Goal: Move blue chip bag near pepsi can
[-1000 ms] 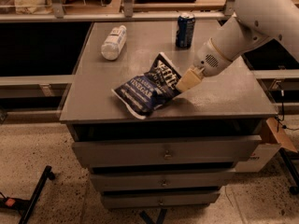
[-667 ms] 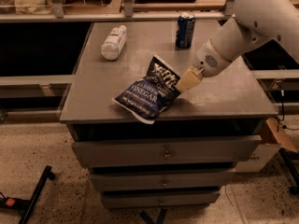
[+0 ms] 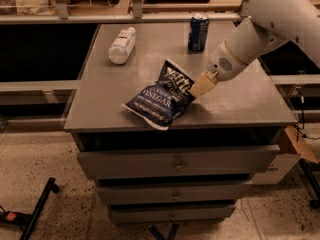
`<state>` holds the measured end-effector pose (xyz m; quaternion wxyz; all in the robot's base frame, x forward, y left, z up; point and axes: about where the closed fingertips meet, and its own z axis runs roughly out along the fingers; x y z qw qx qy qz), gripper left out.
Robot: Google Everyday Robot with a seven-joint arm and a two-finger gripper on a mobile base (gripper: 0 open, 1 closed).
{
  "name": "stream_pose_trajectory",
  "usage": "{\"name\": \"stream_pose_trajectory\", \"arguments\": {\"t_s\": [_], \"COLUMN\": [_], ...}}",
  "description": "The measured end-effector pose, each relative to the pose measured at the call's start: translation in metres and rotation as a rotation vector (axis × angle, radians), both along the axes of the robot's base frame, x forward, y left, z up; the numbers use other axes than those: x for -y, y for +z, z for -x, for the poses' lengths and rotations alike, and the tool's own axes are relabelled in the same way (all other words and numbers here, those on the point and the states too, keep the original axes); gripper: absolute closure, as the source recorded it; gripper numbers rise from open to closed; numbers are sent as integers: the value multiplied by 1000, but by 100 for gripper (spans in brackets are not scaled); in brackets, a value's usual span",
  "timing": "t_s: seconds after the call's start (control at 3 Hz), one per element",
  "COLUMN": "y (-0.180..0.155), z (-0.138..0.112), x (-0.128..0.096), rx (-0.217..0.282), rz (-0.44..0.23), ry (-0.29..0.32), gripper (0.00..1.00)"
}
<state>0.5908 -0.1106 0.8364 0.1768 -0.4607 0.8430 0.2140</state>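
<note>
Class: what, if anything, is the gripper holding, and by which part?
The gripper holds the blue chip bag by its right edge, near the upper corner.

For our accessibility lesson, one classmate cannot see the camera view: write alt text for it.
The gripper holds the right edge of the blue chip bag, tilted up near the front of a grey cabinet top. The pepsi can stands upright behind it, apart; a plastic bottle lies at back left.
</note>
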Motion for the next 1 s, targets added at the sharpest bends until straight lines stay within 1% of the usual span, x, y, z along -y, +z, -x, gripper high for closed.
{"name": "stream_pose_trajectory", "arguments": {"t_s": [0.33,0.67,1.0], "y": [10,17,26], "z": [-20,-40,-59], "x": [14,33,54], "rx": [33,72,120], "rz": [20,6,-29], "ry": [-58,-134,-215], "gripper": [100,100,100]}}
